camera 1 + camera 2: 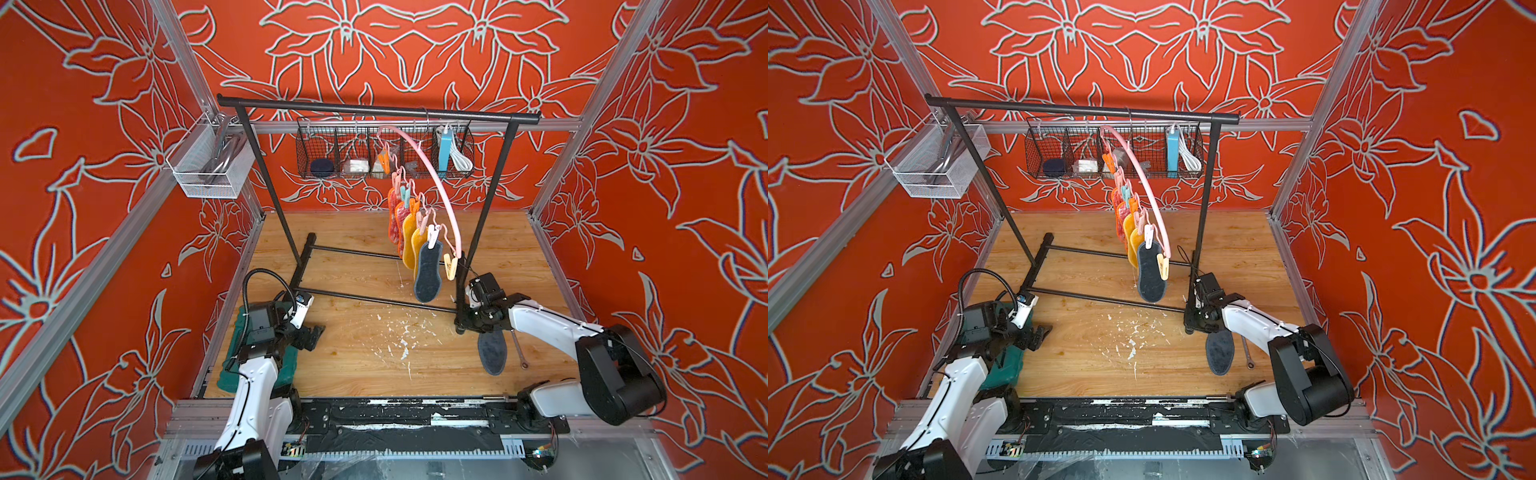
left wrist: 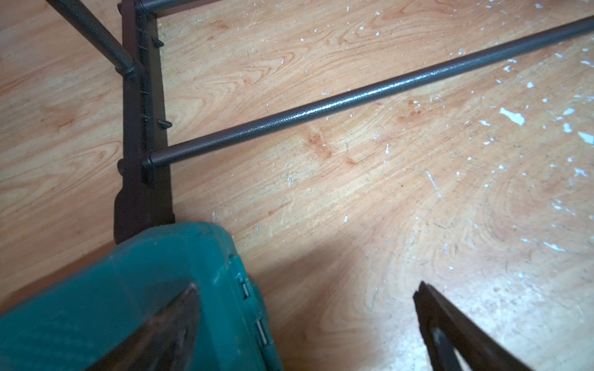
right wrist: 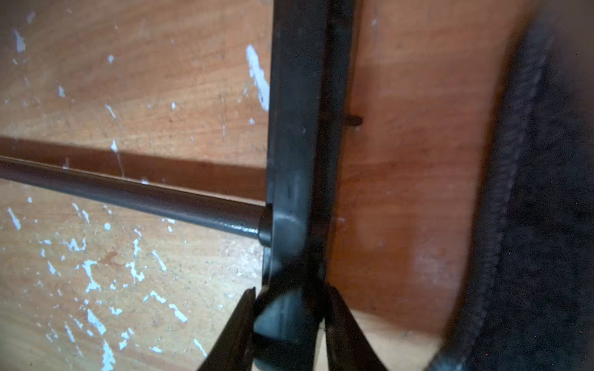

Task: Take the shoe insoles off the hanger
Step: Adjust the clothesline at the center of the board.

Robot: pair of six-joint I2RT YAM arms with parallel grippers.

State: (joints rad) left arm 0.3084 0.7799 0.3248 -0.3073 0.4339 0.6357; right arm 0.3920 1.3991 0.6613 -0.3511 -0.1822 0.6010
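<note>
Right gripper (image 3: 291, 295) pinches the rack foot (image 3: 295, 160); left gripper (image 2: 307, 286) gapes wide, empty. Five insoles (image 1: 409, 245) hang clipped on the hanger (image 1: 432, 170); one grey insole (image 1: 492, 351) lies on the table (image 1: 353, 353).

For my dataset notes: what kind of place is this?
Probably a robot test cell, not a home: aluminium frame, flower-printed panel walls, and robot arms mounted before a wooden tabletop.

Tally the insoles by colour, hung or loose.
Dark grey insoles: 2
Mustard yellow insoles: 2
Red-pink insoles: 2
Total: 6
</note>
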